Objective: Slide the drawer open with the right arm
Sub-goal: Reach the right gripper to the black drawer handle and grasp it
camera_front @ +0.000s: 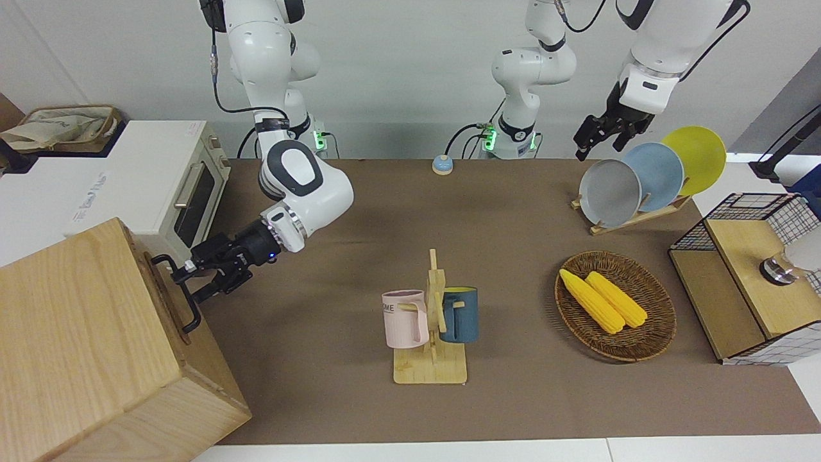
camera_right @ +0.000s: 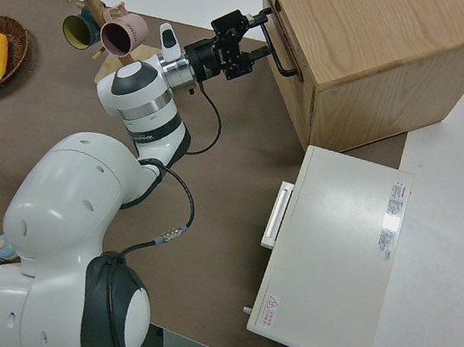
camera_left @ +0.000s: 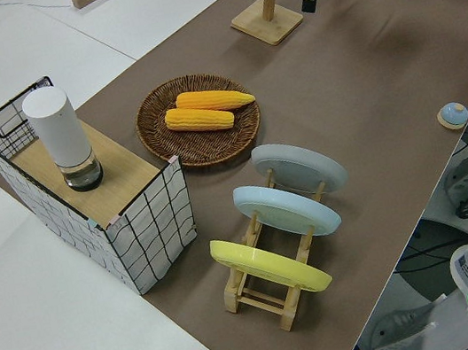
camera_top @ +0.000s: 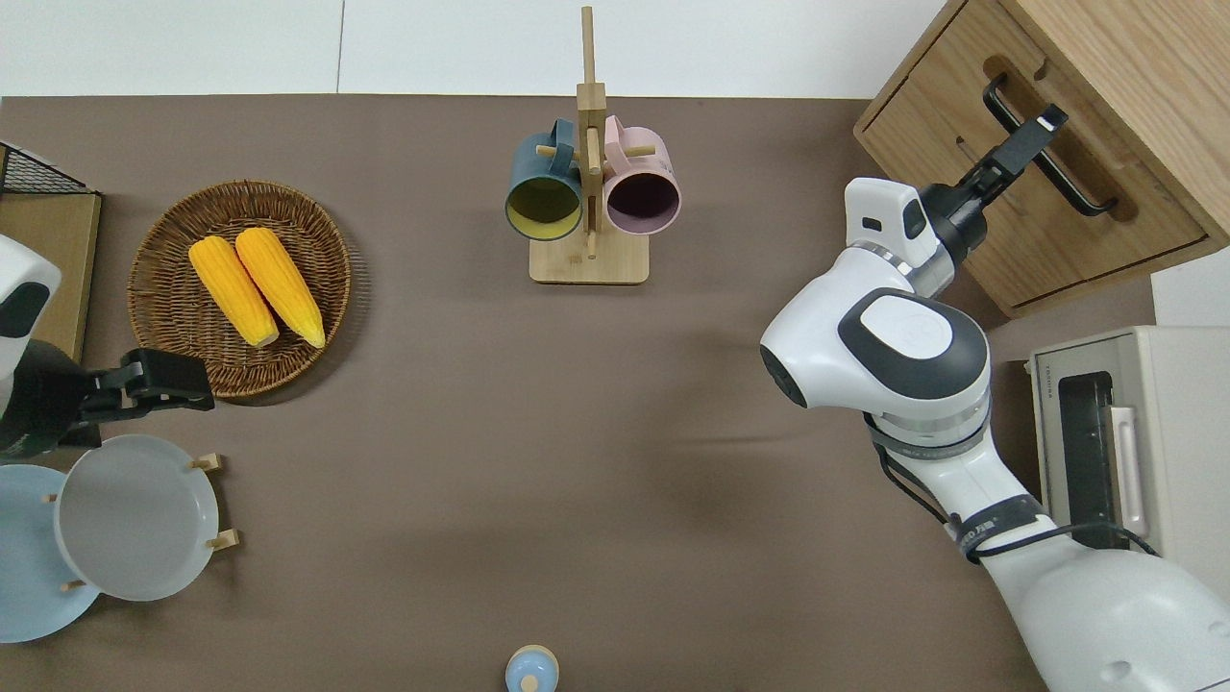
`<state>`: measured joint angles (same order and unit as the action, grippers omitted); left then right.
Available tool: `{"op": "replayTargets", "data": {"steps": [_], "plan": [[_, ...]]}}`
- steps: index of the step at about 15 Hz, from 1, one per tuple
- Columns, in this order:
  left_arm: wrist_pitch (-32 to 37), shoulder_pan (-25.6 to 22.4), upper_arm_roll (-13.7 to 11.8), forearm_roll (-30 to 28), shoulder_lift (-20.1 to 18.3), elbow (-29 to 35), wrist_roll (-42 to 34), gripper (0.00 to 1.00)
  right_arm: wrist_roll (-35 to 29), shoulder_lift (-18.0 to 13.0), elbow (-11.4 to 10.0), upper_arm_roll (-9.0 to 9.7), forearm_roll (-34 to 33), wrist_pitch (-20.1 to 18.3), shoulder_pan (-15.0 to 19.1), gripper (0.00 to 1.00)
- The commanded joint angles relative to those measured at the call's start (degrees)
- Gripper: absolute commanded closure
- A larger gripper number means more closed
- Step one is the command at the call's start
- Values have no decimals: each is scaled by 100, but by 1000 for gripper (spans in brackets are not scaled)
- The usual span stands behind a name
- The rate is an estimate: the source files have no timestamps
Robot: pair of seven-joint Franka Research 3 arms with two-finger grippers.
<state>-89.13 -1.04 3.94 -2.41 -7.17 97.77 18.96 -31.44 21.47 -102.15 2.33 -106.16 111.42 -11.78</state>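
We see two corn cobs [camera_top: 255,285] in a wicker basket [camera_top: 173,221], pink mug [camera_top: 642,192] and blue mug [camera_top: 543,197] on a wooden mug tree [camera_top: 588,261], three plates on a rack [camera_left: 263,291], and a toaster oven [camera_front: 160,186].
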Motion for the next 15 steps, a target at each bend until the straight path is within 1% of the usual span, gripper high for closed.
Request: {"op": "replayTargets", "data": {"steps": [1,2,4,5,7,8,9,11,13,15], "plan": [[97,7,-25,-5,-48,-21,-51,7,-169,174,231,5,-238,108,53,236],[89,7,-25,-5,-48,-21,-51,7,-248,174,231,5,-230,108,53,322],[97,7,-25,-5,-48,-21,-51,7,-266,174,231,5,-212,108,53,539],[89,7,-25,-5,-48,-21,-51,7,-266,174,231,5,-195,108,53,629],[97,7,-25,-5,-48,-21,-51,7,-284,174,231,5,-177,108,44,761],[89,7,-25,-5,-48,-21,-51,7,-319,174,231,5,-168,99,44,851],[97,7,-25,-5,-48,-21,-51,7,-345,174,231,5,-151,82,35,904],[89,7,-25,-5,-48,-21,-51,7,-354,165,231,66,-133,29,27,909],[89,7,-25,-5,-48,-21,-51,7,-363,156,231,84,-37,2,-17,917],[97,7,-25,-5,-48,-21,-51,7,-363,139,231,92,25,-33,-70,959]]}}
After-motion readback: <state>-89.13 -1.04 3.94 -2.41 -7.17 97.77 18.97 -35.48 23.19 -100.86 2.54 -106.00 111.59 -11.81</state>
